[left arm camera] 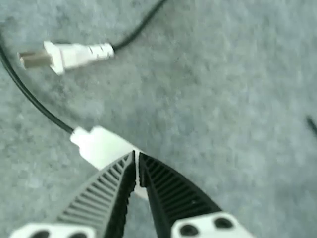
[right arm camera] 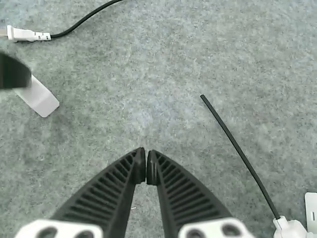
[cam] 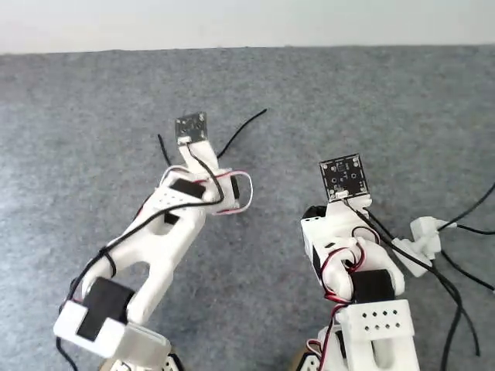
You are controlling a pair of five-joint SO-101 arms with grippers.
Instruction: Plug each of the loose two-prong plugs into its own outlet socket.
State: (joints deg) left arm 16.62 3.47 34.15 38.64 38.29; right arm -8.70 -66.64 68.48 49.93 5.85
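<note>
Left tool (left arm camera: 134,161), pressed together, tips over a white connector (left arm camera: 101,146); the two-prong plug (left arm camera: 74,53) lies beyond, axis crosswise.

The left gripper (left arm camera: 136,159) stands over the near end of a socket block (left arm camera: 99,145), which lies flat on the carpet (left arm camera: 237,99); whether the tips touch it, I cannot tell. From the far end of this block its cord (left arm camera: 29,94) runs away from the gripper. Farther ahead, well apart from the block, lies a two-prong plug (left arm camera: 67,54), and the cord passes near its prongs. The plug's own cable (left arm camera: 138,27) leaves from the opposite end. The right gripper (right arm camera: 146,159) hangs over the carpet. On its right side lies a loose cable (right arm camera: 237,148), its free end ahead of the tips, its other end at a connector (right arm camera: 292,229) beside the gripper's base
</note>
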